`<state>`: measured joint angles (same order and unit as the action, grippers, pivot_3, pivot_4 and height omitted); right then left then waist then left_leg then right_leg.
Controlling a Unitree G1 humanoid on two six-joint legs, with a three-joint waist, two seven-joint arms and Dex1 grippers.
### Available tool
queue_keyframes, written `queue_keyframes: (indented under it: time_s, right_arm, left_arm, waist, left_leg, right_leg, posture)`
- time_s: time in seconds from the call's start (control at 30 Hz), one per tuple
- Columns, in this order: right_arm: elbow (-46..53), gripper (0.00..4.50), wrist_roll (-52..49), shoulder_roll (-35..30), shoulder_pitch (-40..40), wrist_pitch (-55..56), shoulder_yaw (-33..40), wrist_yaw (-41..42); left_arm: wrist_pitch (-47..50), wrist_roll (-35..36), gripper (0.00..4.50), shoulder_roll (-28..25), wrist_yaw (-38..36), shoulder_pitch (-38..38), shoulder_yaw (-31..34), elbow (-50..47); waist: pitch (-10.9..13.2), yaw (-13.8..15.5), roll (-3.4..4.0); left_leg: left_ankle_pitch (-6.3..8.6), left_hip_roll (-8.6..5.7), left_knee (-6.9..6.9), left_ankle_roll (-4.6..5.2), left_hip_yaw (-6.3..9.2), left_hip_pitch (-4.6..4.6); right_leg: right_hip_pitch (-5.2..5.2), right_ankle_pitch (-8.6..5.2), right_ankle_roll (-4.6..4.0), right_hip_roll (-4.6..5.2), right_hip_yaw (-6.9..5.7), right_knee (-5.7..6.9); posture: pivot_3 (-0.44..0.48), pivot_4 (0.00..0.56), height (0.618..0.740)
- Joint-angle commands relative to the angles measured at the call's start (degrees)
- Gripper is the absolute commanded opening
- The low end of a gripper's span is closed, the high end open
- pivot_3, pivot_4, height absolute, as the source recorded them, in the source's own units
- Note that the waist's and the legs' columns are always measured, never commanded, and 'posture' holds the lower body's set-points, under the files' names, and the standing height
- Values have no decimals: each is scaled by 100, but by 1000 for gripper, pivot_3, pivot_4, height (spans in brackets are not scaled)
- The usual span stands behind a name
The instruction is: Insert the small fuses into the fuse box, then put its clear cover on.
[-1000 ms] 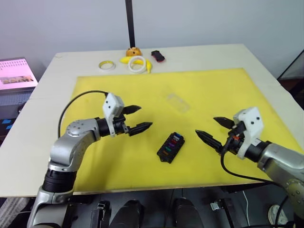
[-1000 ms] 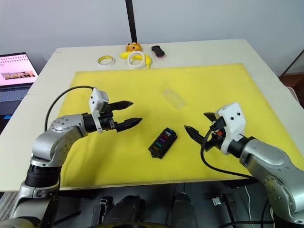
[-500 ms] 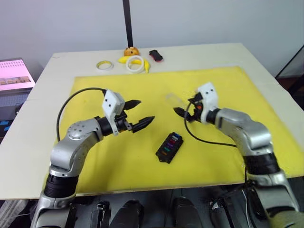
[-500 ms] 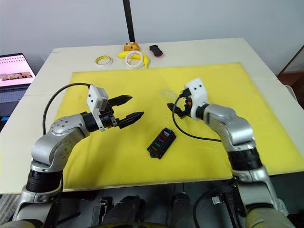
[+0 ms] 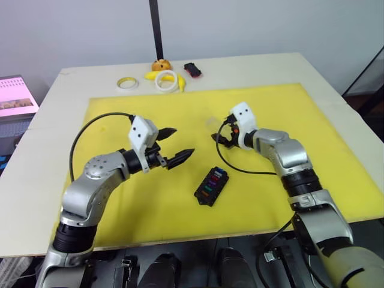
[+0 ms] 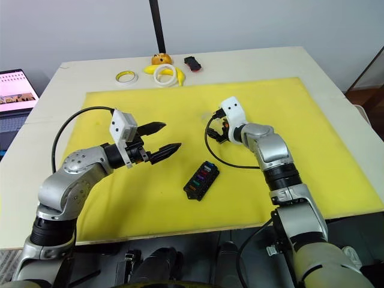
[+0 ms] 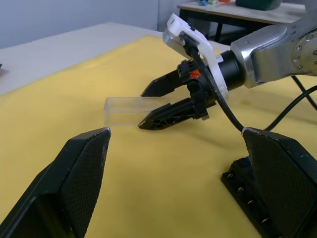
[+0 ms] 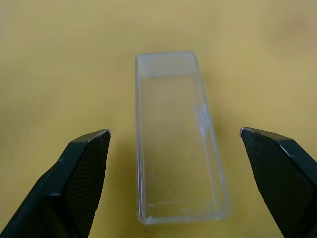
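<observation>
no readable text, label, brand or number on anything in view

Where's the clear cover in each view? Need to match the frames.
Left eye view: clear cover on the yellow mat, just ahead of the right gripper.
Right eye view: same spot.
Left wrist view: mid-frame, at the right gripper's tips.
Right wrist view: centred between that gripper's open fingers.
Shared landmark: the right gripper.
</observation>
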<state>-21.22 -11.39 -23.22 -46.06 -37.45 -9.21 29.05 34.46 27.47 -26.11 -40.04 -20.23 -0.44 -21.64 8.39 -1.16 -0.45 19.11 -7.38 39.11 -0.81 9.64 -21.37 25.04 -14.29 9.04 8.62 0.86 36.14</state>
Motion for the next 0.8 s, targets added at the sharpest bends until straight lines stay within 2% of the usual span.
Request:
queue_keyframes:
  time_s: [0.03, 0.17, 0.27, 0.4, 0.5, 0.57, 0.8]
  right_arm:
    - [-109, 3566, 86, 203, -277, 303, 128, 10]
    - [-199, 1681, 138, 317, -317, 489, 269, -17]
    - [295, 1726, 134, 173, -14, 376, 313, 34]
    - [1800, 1726, -160, -176, 756, -209, 716, 57]
    - [2947, 1726, -399, -467, 1366, -883, 1107, -6]
    - [3551, 1726, -537, -686, 1702, -1235, 1276, 40]
    - [4385, 1726, -816, -963, 2010, -1952, 1497, -53]
  left_arm:
    - [-43, 59, 4500, -55, 47, 12, 45, -310]
    - [63, 143, 4500, -125, 73, 65, 69, -441]
    - [230, 251, 4500, -173, 117, 235, 29, -695]
    - [890, 687, 4500, -86, 463, 762, -156, -1582]
    - [1046, 483, 4500, -264, 681, 1260, -492, -2150]
    - [1156, 376, 4500, -202, 998, 1466, -593, -2226]
    - [1084, 261, 4500, -13, 1335, 1895, -938, -2358]
  waist:
    - [0, 0, 0]
    - [0, 6, 1]
    - [0, 11, 1]
    - [0, 38, 1]
    - [0, 42, 2]
    - [0, 56, 5]
    - [1, 65, 7]
  left_leg:
    - [0, 0, 0, 0, 0, 0]
    - [0, 0, 1, 0, 0, -2]
    - [0, -1, 1, 0, 1, -2]
    - [0, -4, -1, 1, 6, -7]
    - [0, -4, 1, 0, 2, -6]
    - [0, -2, 0, 0, -1, -5]
    - [1, -1, -2, 1, -9, -1]
  right_leg:
    - [0, 0, 0, 0, 0, 0]
    - [2, 0, 0, 0, 0, 1]
    - [1, 0, 0, 1, 0, 0]
    - [3, 0, 0, 2, 0, 0]
    - [3, 0, 0, 2, 5, 0]
    - [3, 0, 0, 0, 8, 0]
    - [1, -1, -1, -1, 15, -1]
  posture:
    - [0, 150, 740]
    - [0, 150, 740]
    - [0, 150, 740]
    - [0, 150, 740]
    - [0, 150, 740]
    - [0, 150, 740]
    - [0, 150, 740]
